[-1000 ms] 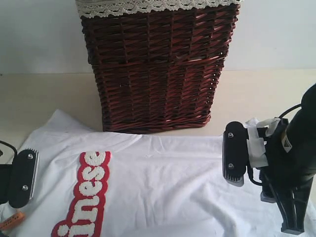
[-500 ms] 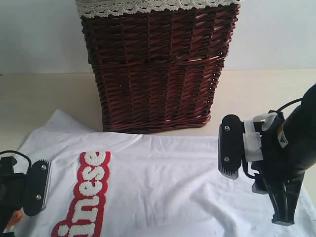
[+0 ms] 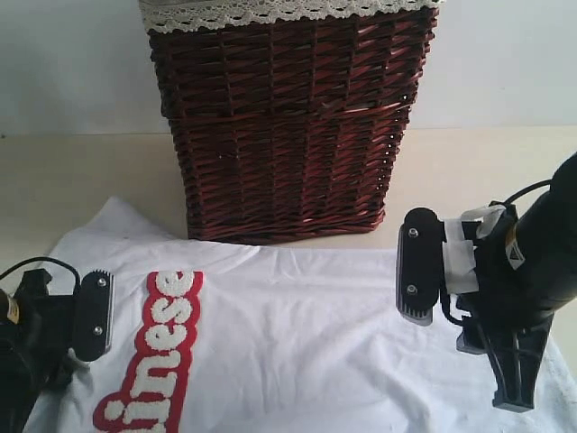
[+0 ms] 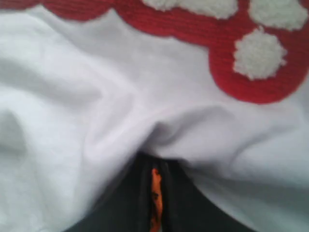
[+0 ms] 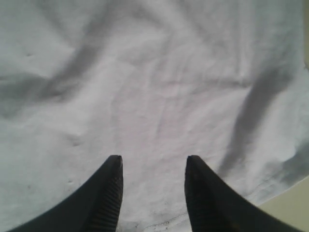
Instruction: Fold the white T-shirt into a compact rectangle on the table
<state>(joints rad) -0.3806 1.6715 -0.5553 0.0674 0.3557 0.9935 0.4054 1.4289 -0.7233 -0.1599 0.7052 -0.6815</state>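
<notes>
My left tool (image 4: 154, 175) was clamped on the T-shirt (image 3: 297, 343) at its left end; my right tool (image 5: 153, 163) hung apart over the right end.

White T-shirt (image 3: 315, 334): plain white cloth, shading to grey in the creases.
Lettering (image 3: 153, 356): fuzzy white letters set on a solid red band.
Patch on the left gripper's finger: orange with small dark marks.
Basket (image 3: 288, 126): dark red-brown wicker in a tight horizontal weave.
Lace trim (image 3: 270, 11) on the basket's rim: off-white with an openwork pattern.
Table (image 3: 81, 180): pale beige, no pattern.
Wall (image 3: 72, 63): pale grey-white.
Left gripper (image 3: 92, 316): black with silver screw heads.
Right gripper (image 5: 153, 193): black, with fine ribbing on the fingers (image 5: 108, 198).
Tape (image 3: 460, 262) on the right gripper: white.
</notes>
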